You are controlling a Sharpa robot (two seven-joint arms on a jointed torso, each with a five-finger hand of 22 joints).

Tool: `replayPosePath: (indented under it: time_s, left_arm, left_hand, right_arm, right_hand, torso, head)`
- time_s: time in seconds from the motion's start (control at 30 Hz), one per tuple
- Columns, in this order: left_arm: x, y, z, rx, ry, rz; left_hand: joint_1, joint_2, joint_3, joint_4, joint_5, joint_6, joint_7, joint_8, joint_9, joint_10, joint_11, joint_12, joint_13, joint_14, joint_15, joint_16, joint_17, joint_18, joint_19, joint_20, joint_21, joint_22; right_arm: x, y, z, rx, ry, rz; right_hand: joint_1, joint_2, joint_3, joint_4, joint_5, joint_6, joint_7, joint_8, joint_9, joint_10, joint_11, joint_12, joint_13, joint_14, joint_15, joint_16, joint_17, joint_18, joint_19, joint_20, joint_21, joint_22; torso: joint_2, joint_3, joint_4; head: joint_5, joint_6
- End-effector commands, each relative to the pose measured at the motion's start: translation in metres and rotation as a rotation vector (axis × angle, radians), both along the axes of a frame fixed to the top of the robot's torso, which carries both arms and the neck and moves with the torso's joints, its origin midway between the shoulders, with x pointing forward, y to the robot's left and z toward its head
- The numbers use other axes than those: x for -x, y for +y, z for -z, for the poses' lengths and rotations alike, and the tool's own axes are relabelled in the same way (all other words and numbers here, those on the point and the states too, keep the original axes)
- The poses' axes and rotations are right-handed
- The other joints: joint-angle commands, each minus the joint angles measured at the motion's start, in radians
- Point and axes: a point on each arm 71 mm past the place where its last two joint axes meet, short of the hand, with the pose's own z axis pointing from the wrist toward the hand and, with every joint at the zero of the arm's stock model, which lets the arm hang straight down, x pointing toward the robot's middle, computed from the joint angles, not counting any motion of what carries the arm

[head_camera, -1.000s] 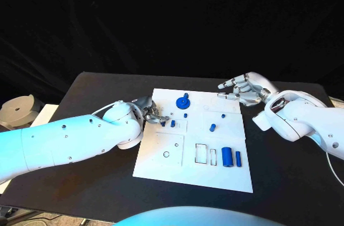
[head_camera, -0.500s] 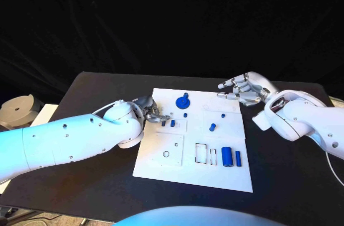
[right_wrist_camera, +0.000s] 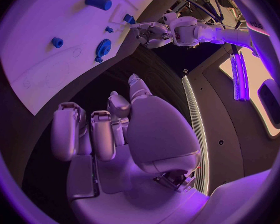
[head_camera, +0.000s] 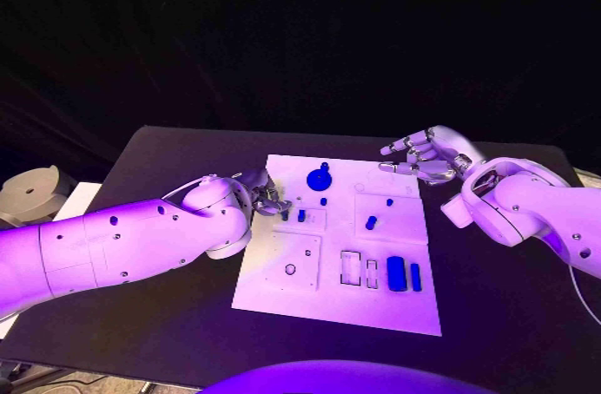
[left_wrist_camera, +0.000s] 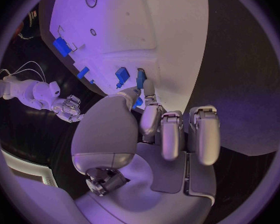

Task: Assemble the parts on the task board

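Fingertips of the left hand (head_camera: 263, 197) are pinching a small blue peg (left_wrist_camera: 140, 78) at the left edge of the white rectangular task board (head_camera: 313, 281); the right hand (head_camera: 425, 155) is hovering off its far right corner, fingers curled, holding nothing.

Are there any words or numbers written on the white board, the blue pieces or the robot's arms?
Only a few letters on the upper left arm.
Task board: only thin black outlines of shapes, no letters or numbers.
Blue parts, such as the gear: plain, no markings to be seen.
Left hand and right hand: bare silver, no labels to be seen.
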Motion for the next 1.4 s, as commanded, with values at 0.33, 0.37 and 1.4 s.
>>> replayPosePath:
  time_s: [0.33, 0.37, 1.4]
  left_arm:
    - [0.003, 0.0, 0.004, -0.017, 0.051, -0.013]
    - [0.003, 0.0, 0.003, -0.015, 0.051, -0.012]
    - [-0.003, 0.011, -0.004, 0.041, 0.08, -0.054]
  left_hand:
    - [0.023, -0.012, 0.018, -0.005, -0.002, -0.004, -0.001, 0.008, -0.001, -0.001, -0.005, 0.005, 0.0, 0.105, -0.006, 0.003, 0.263, -0.019, 0.1, -0.007, -0.001, 0.257]
    - [0.024, -0.013, 0.019, -0.006, -0.002, -0.004, -0.001, 0.009, -0.001, -0.001, -0.005, 0.005, 0.0, 0.105, -0.006, 0.003, 0.263, -0.019, 0.1, -0.007, -0.002, 0.257]
    - [-0.109, -0.059, -0.016, 0.048, -0.002, 0.003, 0.006, 0.012, -0.009, -0.001, 0.001, 0.002, -0.005, 0.105, -0.001, 0.003, 0.263, -0.019, 0.1, -0.002, 0.001, 0.257]
  right_arm:
    - [0.0, 0.002, 0.0, 0.002, -0.004, -0.015]
    - [0.0, 0.002, 0.0, 0.002, -0.004, -0.015]
    - [0.0, 0.002, 0.0, 0.002, -0.004, -0.014]
  right_hand:
    - [-0.007, 0.002, -0.004, 0.0, 0.005, 0.007, 0.0, -0.003, 0.0, -0.006, -0.002, 0.0, -0.002, 0.079, -0.009, -0.006, 0.159, 0.015, -0.005, -0.003, -0.005, 0.0]
    - [-0.007, 0.002, -0.004, 0.0, 0.005, 0.007, 0.0, -0.003, 0.0, -0.006, -0.002, 0.0, -0.002, 0.079, -0.009, -0.006, 0.159, 0.015, -0.005, -0.003, -0.005, 0.0]
    - [-0.007, 0.002, -0.004, 0.0, 0.005, 0.007, 0.0, -0.003, 0.0, -0.006, -0.002, 0.0, -0.002, 0.079, -0.009, -0.006, 0.159, 0.015, -0.005, -0.003, -0.005, 0.0]
  torso:
    - [0.0, -0.0001, 0.0008]
    - [0.0, -0.0002, 0.001]
    - [0.0, 0.0004, -0.0002]
  head:
    - [-0.001, 0.0]
    - [-0.001, 0.0]
    - [0.0, 0.007]
